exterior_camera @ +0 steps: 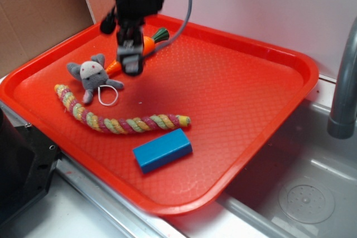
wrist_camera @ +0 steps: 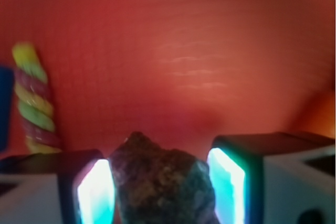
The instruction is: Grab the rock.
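Rock (wrist_camera: 163, 184) between gripper (wrist_camera: 160, 187) jaws, over red tray (wrist_camera: 210, 51).

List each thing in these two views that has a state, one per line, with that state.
gripper: shut on the rock, above the tray
rock: held between the fingers
grey plush mouse: lying on the tray
rope toy: lying curved
blue block: lying flat
toy carrot: lying, partly hidden
red tray: flat

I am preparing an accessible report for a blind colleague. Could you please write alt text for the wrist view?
A dark brown, rough rock sits between the two fingers of the gripper, filling the gap at the bottom of the frame. Behind it lies the blurred red tray, with a striped rope toy at the left edge.
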You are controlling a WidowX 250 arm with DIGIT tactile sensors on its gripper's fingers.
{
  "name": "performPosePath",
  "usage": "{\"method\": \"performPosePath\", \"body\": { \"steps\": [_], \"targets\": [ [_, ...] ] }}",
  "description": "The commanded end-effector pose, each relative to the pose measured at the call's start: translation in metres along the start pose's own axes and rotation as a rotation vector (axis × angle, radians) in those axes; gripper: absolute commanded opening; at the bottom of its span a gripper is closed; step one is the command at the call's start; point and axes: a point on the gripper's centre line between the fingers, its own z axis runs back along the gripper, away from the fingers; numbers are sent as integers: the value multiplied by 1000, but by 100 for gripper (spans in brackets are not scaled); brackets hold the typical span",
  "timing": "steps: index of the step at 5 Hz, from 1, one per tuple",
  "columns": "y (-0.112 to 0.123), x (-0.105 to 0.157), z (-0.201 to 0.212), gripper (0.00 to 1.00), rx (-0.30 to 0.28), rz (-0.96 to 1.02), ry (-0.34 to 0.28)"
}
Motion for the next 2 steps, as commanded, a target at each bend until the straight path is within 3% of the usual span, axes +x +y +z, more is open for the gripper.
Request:
{"method": "performPosePath", "body": {
  "steps": [1, 2],
  "targets": [
    [18, 6, 77, 0, -32, 495, -67],
    [19, -6, 96, 0, 2, 683, -105]
  ]
}}
